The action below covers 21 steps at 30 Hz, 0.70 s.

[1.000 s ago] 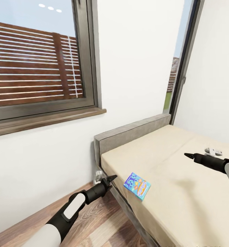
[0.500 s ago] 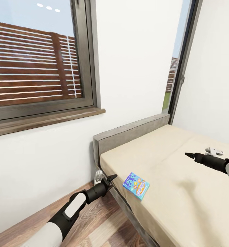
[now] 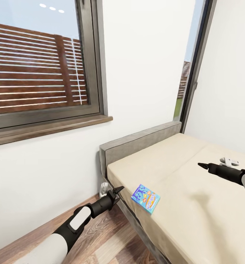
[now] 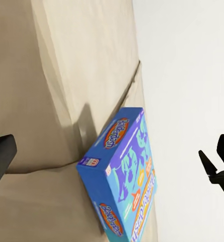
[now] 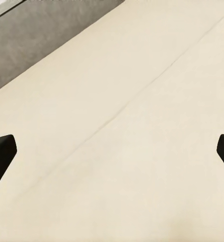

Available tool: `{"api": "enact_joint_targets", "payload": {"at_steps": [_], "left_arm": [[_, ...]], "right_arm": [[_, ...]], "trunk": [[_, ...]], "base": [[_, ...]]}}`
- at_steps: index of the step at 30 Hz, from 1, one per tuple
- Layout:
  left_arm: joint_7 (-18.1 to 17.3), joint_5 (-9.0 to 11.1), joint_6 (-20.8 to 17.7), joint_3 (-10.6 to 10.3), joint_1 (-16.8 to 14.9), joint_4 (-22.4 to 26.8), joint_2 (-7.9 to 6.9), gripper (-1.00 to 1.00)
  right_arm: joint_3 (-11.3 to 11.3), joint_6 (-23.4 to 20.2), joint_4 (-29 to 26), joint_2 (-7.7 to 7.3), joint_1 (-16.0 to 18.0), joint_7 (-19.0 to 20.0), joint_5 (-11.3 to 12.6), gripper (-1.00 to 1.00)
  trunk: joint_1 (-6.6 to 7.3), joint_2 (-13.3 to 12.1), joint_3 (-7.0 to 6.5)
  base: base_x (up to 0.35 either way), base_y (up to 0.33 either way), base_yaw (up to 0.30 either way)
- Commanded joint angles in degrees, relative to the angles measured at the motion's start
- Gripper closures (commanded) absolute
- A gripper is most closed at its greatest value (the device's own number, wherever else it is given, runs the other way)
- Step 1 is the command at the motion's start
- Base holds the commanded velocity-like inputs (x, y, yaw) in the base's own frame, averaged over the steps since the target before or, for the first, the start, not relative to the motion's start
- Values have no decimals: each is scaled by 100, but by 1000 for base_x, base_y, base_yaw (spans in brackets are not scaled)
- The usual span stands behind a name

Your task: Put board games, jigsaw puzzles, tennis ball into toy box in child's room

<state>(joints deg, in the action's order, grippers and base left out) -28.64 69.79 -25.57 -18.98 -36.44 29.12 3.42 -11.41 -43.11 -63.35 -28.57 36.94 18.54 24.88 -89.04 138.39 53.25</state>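
Head view: blue game box (image 3: pixel 146 198) lies flat on the bed (image 3: pixel 195 205), near the mattress edge by the headboard (image 3: pixel 137 143). Left gripper (image 3: pixel 118 190) hangs just beside that edge, fingers spread, empty. Right gripper (image 3: pixel 202 166) over mid-mattress, fingers spread in its wrist view, empty. Judgement: box looks light, stiff cardboard, glossy and likely slippery; pinch across the thin sides, not the flat face

I saw a board game (image 3: pixel 146 198) lying on the bed (image 3: pixel 195 205) near its left edge, before the headboard (image 3: pixel 137 143). My left gripper (image 3: pixel 118 191) hung just left of it; my right gripper (image 3: pixel 201 165) hovered over the mattress farther right.
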Motion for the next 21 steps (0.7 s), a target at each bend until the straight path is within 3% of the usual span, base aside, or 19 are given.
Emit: {"api": "enact_joint_targets", "payload": {"at_steps": [1, 21], "left_arm": [[-40, 49, -28, -13, -17, -41, -1, -100], [-175, 44, -26, -10, -62, -207, -5, -100]], "right_arm": [[-11, -30, -6, 0, 2, 27, -9, -100], [-10, -30, -15, 0, -3, 27, -9, -100]], "trunk": [[1, 2, 6], [1, 2, 6]], "base": [[0, 0, -1], [0, 0, 0]]}}
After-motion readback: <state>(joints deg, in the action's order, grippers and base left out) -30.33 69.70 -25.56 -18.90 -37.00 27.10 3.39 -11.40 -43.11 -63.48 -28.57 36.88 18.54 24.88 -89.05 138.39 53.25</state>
